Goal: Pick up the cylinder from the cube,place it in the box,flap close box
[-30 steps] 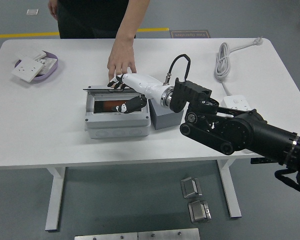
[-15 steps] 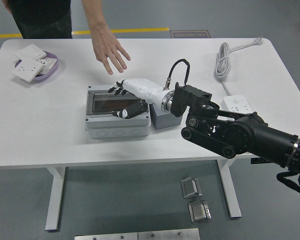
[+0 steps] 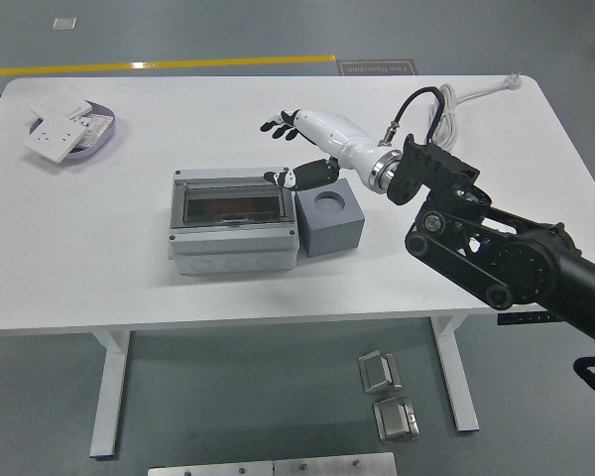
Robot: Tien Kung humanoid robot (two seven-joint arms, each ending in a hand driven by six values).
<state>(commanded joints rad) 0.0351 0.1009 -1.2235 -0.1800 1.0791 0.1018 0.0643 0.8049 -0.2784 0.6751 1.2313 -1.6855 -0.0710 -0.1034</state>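
- Black fingertips on a white right hand (image 3: pixel 302 149) are spread loosely and hold nothing; the thumb points toward the box's right rear corner, the other fingers fan out toward the table's far side.
- That hand hangs above the table just behind the grey cube (image 3: pixel 329 219), apart from both cube and box.
- From the wrist, a silver collar joins the black right arm (image 3: pixel 496 248), which comes in from the right, with a black cable looping over the joint.
- Grey box (image 3: pixel 235 223) sits at mid-table, its clear lid lying flat and shut; something dark reddish shows through the window, which looks to be the cylinder (image 3: pixel 233 205), though I cannot make out its shape.
- Beside the box, touching its right side, stands the cube, its round socket on top empty.
- Farther out, a purple tray (image 3: pixel 97 144) of white switch plates sits at the far left, and a white power strip (image 3: pixel 471 205) with coiled cord lies at the right on the white table (image 3: pixel 99 288).
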